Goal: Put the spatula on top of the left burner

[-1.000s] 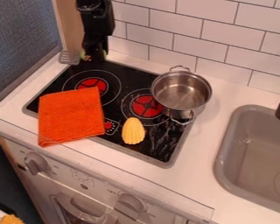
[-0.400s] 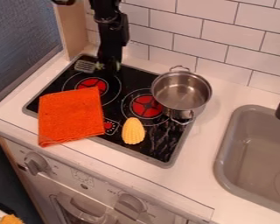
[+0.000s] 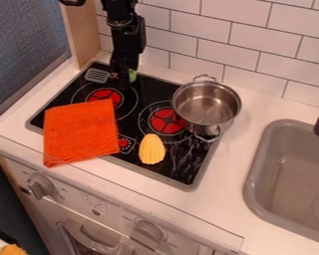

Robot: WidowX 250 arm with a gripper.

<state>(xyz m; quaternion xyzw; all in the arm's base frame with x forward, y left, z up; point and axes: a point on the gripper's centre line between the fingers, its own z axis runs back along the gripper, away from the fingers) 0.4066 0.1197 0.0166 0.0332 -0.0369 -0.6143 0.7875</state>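
The black gripper (image 3: 123, 78) hangs over the back left part of the black stovetop, just behind the left burner (image 3: 105, 96). Beside it on the left is the grey slotted head of the spatula (image 3: 97, 75), above the stove's back left corner area. The spatula's handle runs toward the gripper, where a green bit shows at the right; the black arm hides the part between. How the fingers stand around the handle cannot be made out.
An orange cloth (image 3: 81, 131) covers the stove's front left and the burner's front edge. A steel pot (image 3: 207, 107) stands at the back right, near a yellow corn-like toy (image 3: 151, 149). The sink (image 3: 288, 179) lies at the right, the tiled wall (image 3: 248, 55) behind.
The gripper and spatula have moved right and slightly toward the camera, from the stove's back left edge to over the stovetop. Since the middle frame they have shifted very little.
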